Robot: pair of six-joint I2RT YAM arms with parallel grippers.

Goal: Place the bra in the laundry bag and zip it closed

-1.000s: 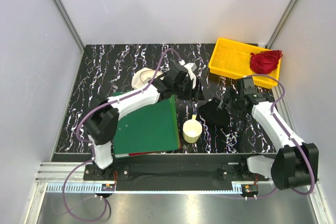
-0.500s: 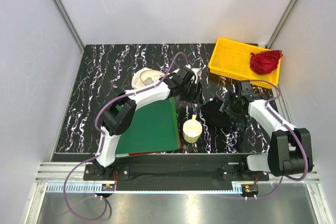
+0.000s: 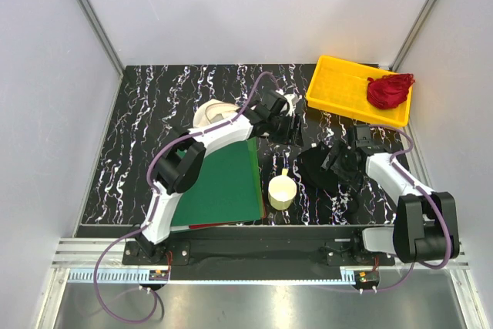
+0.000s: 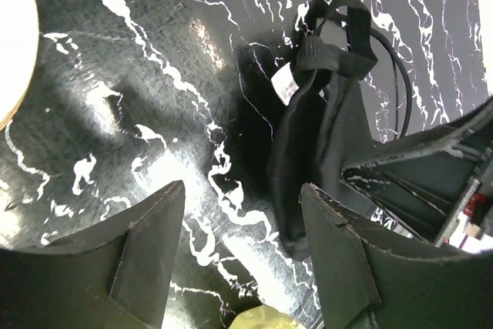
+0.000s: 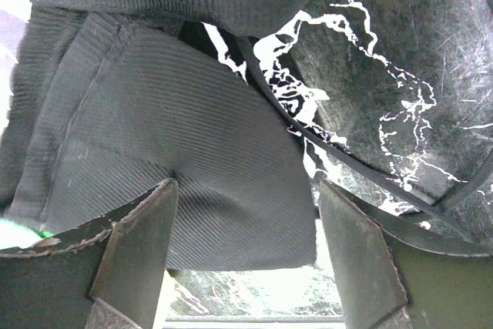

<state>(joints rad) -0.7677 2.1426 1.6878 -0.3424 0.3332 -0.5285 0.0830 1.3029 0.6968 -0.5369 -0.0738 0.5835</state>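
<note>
The black bra [image 3: 314, 167] lies crumpled on the marbled table, right of the cream cup [image 3: 281, 191]. My right gripper [image 3: 336, 162] is open right over it; in the right wrist view [image 5: 246, 225] the ribbed black cup [image 5: 192, 144] fills the gap and the left finger [image 5: 142, 240] touches the fabric. My left gripper [image 3: 293, 132] is open and empty just left of the bra [image 4: 323, 129], as its own view [image 4: 243, 225] shows. The cream laundry bag [image 3: 209, 112] lies behind the left arm, partly hidden; its edge shows at the top left of the left wrist view [image 4: 11, 36].
A green board [image 3: 216, 186] lies at the front left. A yellow tray [image 3: 339, 86] at the back right holds a red garment [image 3: 389, 90]. Bra straps [image 5: 370, 167] trail over the table.
My left arm has reached further right, bringing its gripper closer to the bra. My right gripper has shifted slightly nearer and lower over the bra.
</note>
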